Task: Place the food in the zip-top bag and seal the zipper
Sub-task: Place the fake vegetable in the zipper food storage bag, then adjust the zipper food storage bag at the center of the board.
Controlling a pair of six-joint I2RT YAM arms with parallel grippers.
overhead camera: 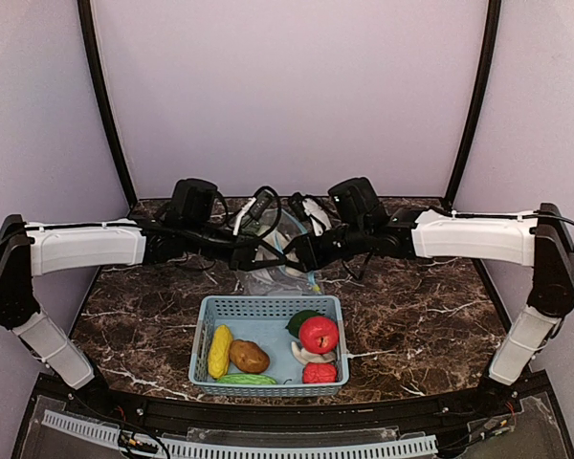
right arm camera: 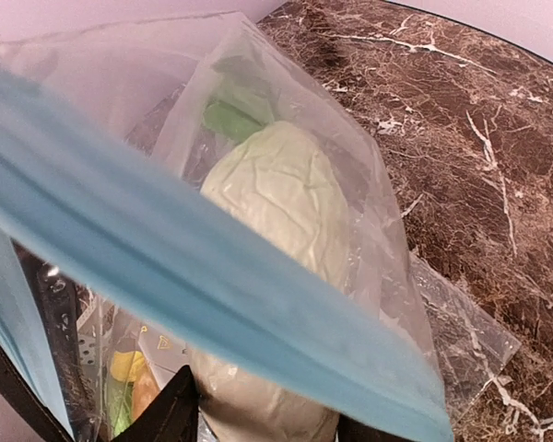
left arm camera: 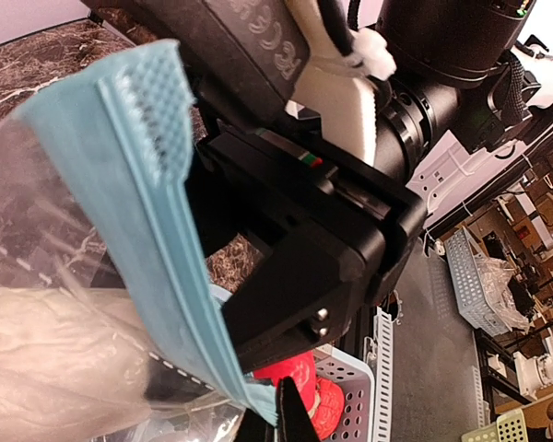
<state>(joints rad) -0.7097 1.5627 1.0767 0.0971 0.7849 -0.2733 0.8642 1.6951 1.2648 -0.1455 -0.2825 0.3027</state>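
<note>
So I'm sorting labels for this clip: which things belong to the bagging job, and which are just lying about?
Job: zip-top bag, pale vegetable inside it.
Just there: corn, potato, green pod, apple, mushroom, small red fruit, dark green fruit, light blue basket, marble table.

The left arm [overhead camera: 86, 246] and the right arm [overhead camera: 474, 236] each wear a long white plastic shell on the forearm and a shorter white sleeve on the lower link, joined by black elbow and shoulder housings. A bulky black housing [overhead camera: 192, 199] tops each wrist, with thin black cables looping beside it. Seen close from the left wrist, the right claw [left arm camera: 286, 262] is a blocky matt-black body with raised lettering, two small silver screws, a tiny red-and-green mark and a white ridged plate.
</note>
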